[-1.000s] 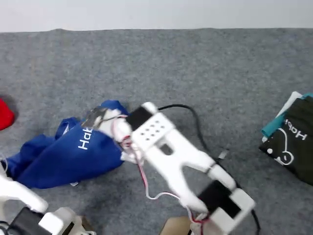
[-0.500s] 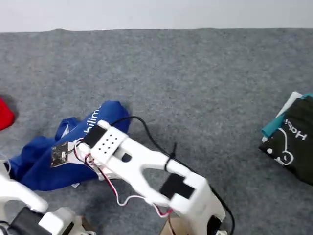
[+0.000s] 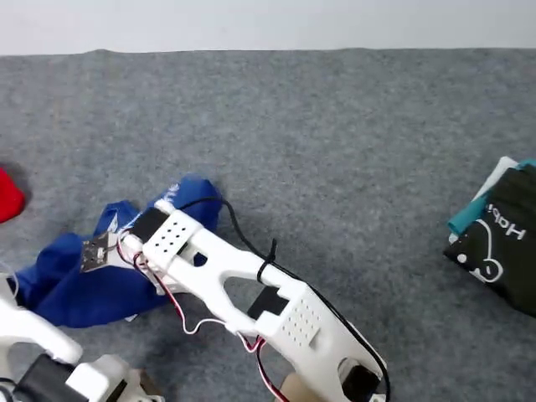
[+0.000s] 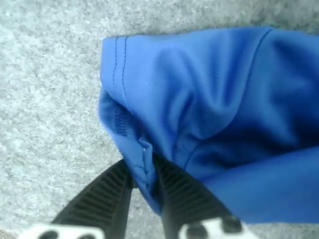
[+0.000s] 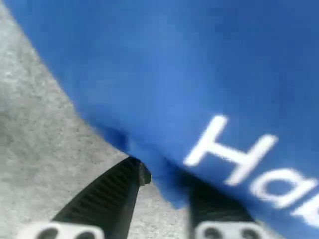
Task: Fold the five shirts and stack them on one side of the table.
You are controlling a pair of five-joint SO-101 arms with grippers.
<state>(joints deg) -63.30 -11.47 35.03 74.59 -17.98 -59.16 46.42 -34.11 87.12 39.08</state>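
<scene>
Arm (image 3: 226,268) over blue shirt (image 3: 67,289), stack (image 3: 502,243) apart

One blue shirt (image 3: 67,285); one red cloth (image 3: 7,194); one stack (image 3: 502,243).

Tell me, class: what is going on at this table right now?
Two robot arms are working on a crumpled blue shirt on the grey table. The left tool is pinched shut on a stitched edge of it, while the right tool sits at its lettered part. A stack of folded shirts lies at the right of the high view, and a bit of red cloth at the left.
</scene>
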